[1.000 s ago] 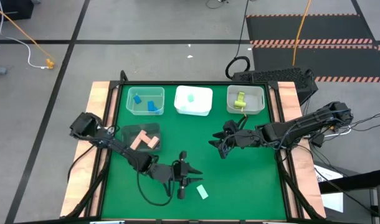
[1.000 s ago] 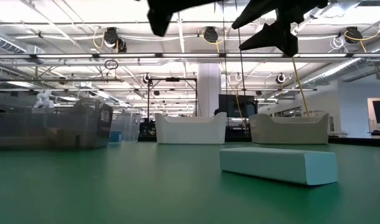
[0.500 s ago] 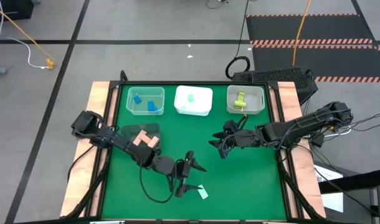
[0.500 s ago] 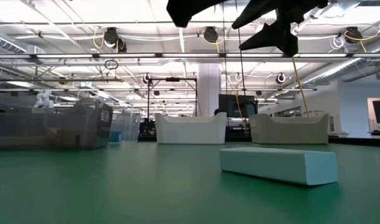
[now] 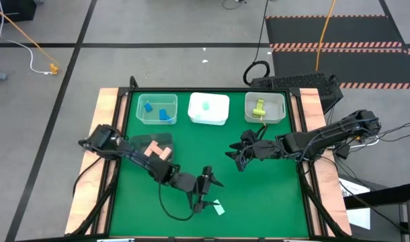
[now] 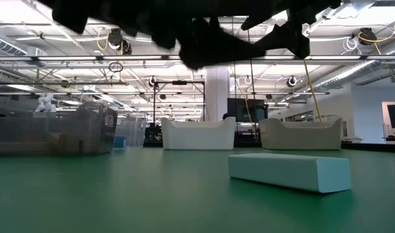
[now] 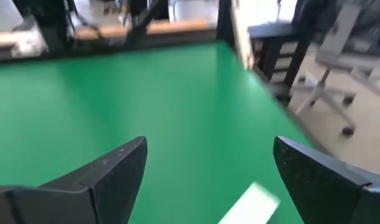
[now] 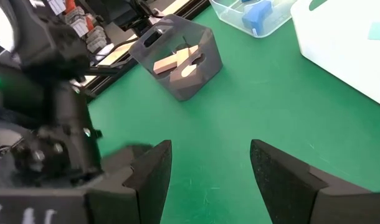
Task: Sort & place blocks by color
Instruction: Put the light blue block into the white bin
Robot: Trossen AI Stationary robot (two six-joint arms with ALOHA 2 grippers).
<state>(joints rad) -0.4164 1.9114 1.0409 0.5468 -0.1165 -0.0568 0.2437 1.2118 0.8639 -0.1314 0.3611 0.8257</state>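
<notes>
Pale mint bar (image 5: 219, 208): one loose block, lying flat on the green bench (image 5: 272, 195), just beyond the tips of the left pincer (image 5: 206, 193). Left pincer: fingers spread wide, empty, held well above the bench with the bar a little ahead of its gap, not yet between the fingers.

Handling, judged: small solid block, likely light and rigid, with smooth flat faces that may slip under a light pinch. It is longer than it is wide, so the hold belongs across the narrow width at mid-length, pads flat on the two long sides. The bar lies at a slant to the bench edge, so the fingers would need turning to match.

Right pincer (image 5: 238, 158): well off from the left pincer, over mid-bench, fingers partly spread, nothing seen between them.

Farther out from the left pincer:
- Dark translucent bin (image 5: 134, 142), near the left arm: salmon pink blocks (image 5: 156, 152).
- Clear bin (image 5: 139, 115): blue blocks (image 5: 158, 111).
- White bin (image 5: 220, 119), the middle one of the far row: one mint block (image 5: 206, 105); the likely home for the loose bar.
- Third bin (image 5: 279, 113), nearest the right arm's side: yellow-green block (image 5: 259, 107).

Markings: no brand, label or readable writing on blocks, bins or arms.
</notes>
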